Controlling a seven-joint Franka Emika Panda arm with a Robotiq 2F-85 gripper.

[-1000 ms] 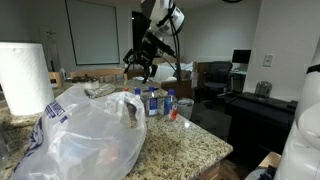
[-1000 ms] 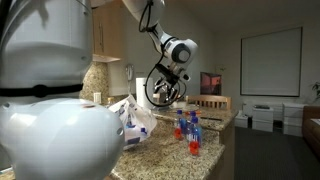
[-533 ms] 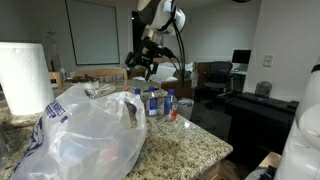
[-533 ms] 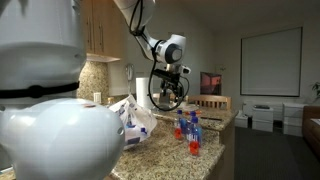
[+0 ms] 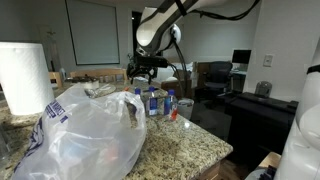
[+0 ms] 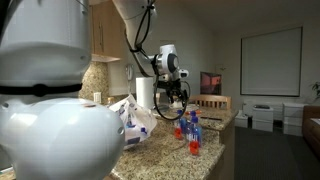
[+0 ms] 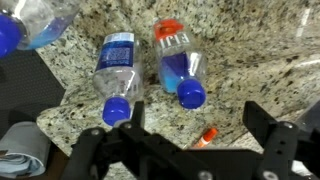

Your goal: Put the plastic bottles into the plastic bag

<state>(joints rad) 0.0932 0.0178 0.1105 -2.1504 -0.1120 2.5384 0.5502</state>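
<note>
A bottle (image 7: 45, 18) is cut off at the wrist view's top left corner. In an exterior view the bag (image 5: 85, 140) runs off the bottom edge; in an exterior view a blurred white shape (image 6: 50, 130) blocks the foreground.

paper towel roll (image 5: 22, 78), granite counter (image 5: 185, 150), whiteboard (image 5: 95, 35)

**Franka Panda arm** (image 5: 170, 18): white, rounded link shells with dark bands at the joints, seen in both exterior views. **Gripper** (image 5: 149, 70): matte black Robotiq body below a white wrist. Two black, blocky fingers (image 7: 131, 118) show in the wrist view. **Cable** (image 6: 130, 45): thin and black, running alongside the links above the gripper.
</note>
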